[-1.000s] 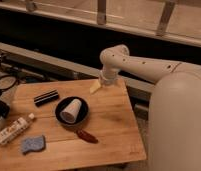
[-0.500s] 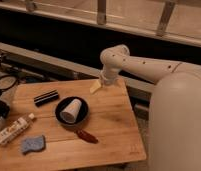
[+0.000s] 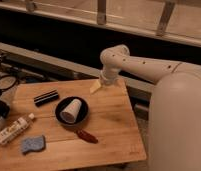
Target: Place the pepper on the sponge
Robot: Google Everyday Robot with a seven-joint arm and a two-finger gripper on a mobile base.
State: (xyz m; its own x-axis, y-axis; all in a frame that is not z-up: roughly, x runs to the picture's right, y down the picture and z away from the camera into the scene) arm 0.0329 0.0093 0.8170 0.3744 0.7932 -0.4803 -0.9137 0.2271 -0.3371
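Observation:
The dark red pepper lies on the wooden table just in front of the black bowl. Near the table's front left corner rests the blue-grey sponge, well to the left of the pepper. My gripper hangs over the table's far edge, beyond the bowl and well away from both pepper and sponge. It holds nothing that I can make out.
A white cup lies on its side in the black bowl. A black rectangular bar sits at the back left. A white labelled bottle lies at the left edge. My white arm and body fill the right side.

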